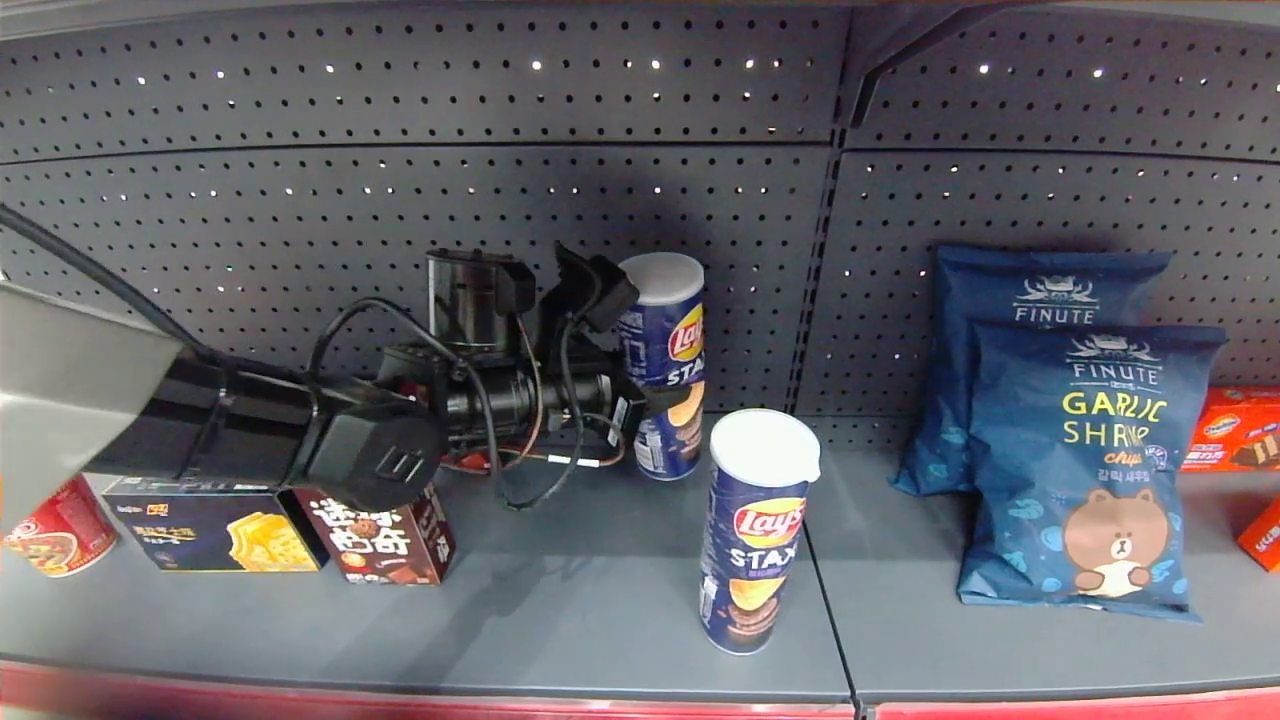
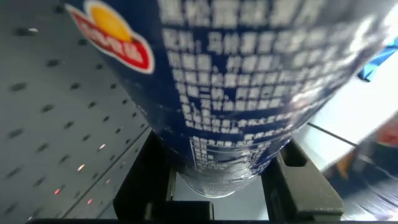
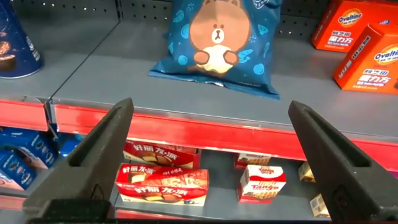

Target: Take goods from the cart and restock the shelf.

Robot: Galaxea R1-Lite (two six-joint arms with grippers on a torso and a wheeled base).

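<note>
A blue chip can [image 1: 668, 350] with a white lid is held upright just above the back of the grey shelf [image 1: 560, 600], close to the pegboard. My left gripper [image 1: 640, 350] comes in from the left and is shut on this can around its lower half. In the left wrist view the can [image 2: 236, 93] sits between the two black fingers [image 2: 144, 183] of the gripper [image 2: 217, 186]. A second identical can [image 1: 755, 530] stands free near the shelf's front. My right gripper [image 3: 214, 168] hangs open in front of the shelf's red edge [image 3: 205, 124], holding nothing.
Two blue snack bags [image 1: 1080, 460] lean at the right, with orange boxes [image 1: 1240, 430] beyond them. Dark snack boxes [image 1: 380, 545] and a red cup [image 1: 55, 530] sit under my left arm. A lower shelf holds red boxes [image 3: 163, 183]. Bare shelf lies between the cans and boxes.
</note>
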